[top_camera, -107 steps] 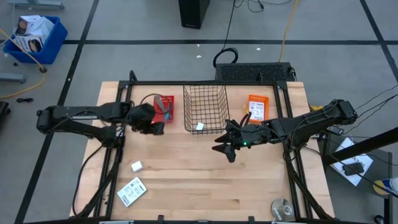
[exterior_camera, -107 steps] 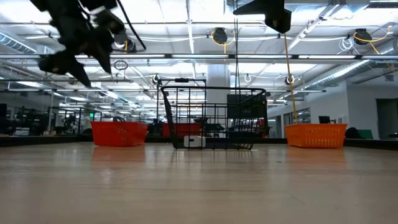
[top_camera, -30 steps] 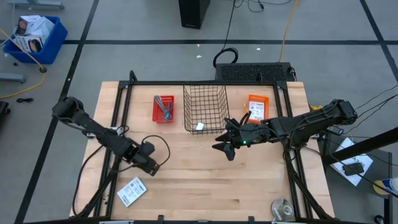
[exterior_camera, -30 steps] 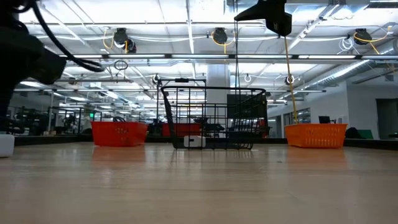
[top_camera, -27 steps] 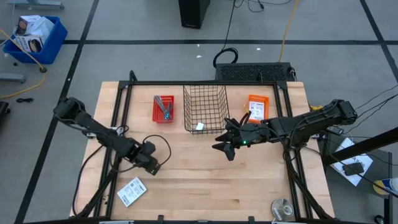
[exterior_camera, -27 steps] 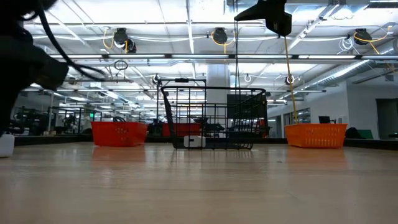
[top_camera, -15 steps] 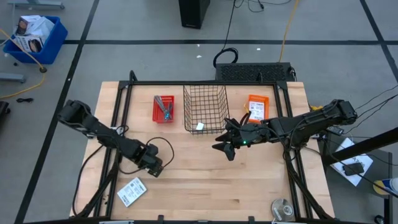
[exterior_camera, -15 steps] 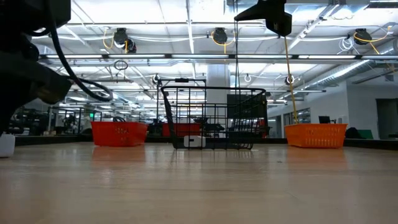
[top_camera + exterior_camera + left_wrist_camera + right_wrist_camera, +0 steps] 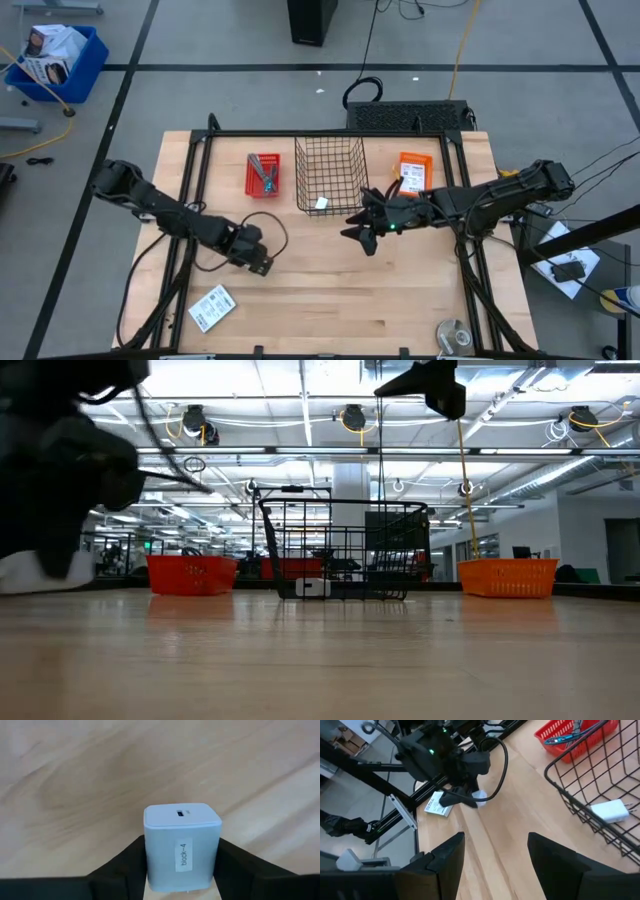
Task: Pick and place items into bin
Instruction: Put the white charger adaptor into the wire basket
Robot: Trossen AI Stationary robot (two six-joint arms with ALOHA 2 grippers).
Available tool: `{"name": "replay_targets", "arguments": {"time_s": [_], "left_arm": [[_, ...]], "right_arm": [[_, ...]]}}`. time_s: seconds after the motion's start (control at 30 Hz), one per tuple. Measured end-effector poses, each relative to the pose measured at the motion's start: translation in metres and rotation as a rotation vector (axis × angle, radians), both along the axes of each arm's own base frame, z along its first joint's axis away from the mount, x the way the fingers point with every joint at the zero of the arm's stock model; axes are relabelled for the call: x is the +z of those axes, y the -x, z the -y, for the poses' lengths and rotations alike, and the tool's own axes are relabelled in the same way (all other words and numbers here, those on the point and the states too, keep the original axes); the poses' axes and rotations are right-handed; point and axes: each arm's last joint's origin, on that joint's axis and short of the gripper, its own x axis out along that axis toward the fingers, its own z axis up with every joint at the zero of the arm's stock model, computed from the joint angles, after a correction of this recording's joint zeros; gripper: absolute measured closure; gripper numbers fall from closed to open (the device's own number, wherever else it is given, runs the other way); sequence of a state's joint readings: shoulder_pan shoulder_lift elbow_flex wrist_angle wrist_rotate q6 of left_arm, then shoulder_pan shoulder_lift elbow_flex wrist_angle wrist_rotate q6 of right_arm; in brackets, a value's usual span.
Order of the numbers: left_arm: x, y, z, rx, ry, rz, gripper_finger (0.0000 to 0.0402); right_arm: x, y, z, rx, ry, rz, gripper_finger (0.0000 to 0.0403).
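My left gripper (image 9: 262,265) is shut on a small white block (image 9: 182,845) labelled "block-4", low over the table's left half. It also shows in the right wrist view (image 9: 465,797) and the low view (image 9: 50,560). My right gripper (image 9: 358,238) is open and empty, raised just near the wire bin (image 9: 330,175). A second white block (image 9: 321,203) lies on the bin's floor. A flat white printed packet (image 9: 211,307) lies flat on the table near the front left. A teal-blue tool (image 9: 266,172) lies in a small red basket (image 9: 253,185). My left gripper pinches the white block by two opposite side faces (image 9: 150,855) between its two fingers. The block's end face with the small port (image 9: 181,814) points away from the wrist. The fingers slant down from the table's left. I cannot tell whether the block touches the table.
An orange basket (image 9: 413,172) stands to the right of the wire bin. A round silver roll (image 9: 452,335) lies at the front right corner. Black frame rails (image 9: 190,200) run along the table's left, right and far sides. Bare wood lies between the two grippers.
My left gripper has gone toward the table's front edge, coming down low and closing on the white block. The block has shifted right in the low view and shows larger. My right gripper has kept still.
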State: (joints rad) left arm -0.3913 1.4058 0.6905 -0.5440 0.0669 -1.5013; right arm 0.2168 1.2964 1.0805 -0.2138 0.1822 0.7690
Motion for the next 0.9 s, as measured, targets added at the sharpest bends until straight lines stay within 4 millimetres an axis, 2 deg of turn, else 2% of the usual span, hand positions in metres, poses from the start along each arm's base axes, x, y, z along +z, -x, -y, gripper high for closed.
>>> {"name": "replay_targets", "arguments": {"time_s": [0.2,0.37,0.47,0.6,0.7,0.8,0.9], "left_arm": [[0.022,-0.026,-0.002,0.019,0.034,0.195,0.0184],[0.052,-0.052,-0.016,0.057,0.0,0.345,0.0218],[0.077,-0.068,-0.029,0.053,-0.022,0.457,0.022],[0.111,-0.084,-0.05,0.064,-0.069,0.58,0.0218],[0.139,-0.094,-0.07,0.056,-0.132,0.68,0.0197],[0.165,-0.098,-0.099,0.063,-0.21,0.757,0.0188],[0.186,-0.098,-0.13,0.095,-0.271,0.813,0.0204]], "right_arm": [[0.0,-0.001,0.004,-0.013,0.003,0.0,0.0193],[0.003,-0.001,0.006,-0.044,0.018,0.031,0.0193],[0.013,0.005,0.004,-0.082,0.058,0.084,0.0193],[0.025,0.016,0.007,-0.1,0.082,0.129,0.0193],[0.035,0.025,0.01,-0.136,0.091,0.169,0.0193],[0.043,0.033,0.012,-0.146,0.087,0.201,0.0193],[0.048,0.038,0.014,-0.152,0.082,0.224,0.0193]]}}
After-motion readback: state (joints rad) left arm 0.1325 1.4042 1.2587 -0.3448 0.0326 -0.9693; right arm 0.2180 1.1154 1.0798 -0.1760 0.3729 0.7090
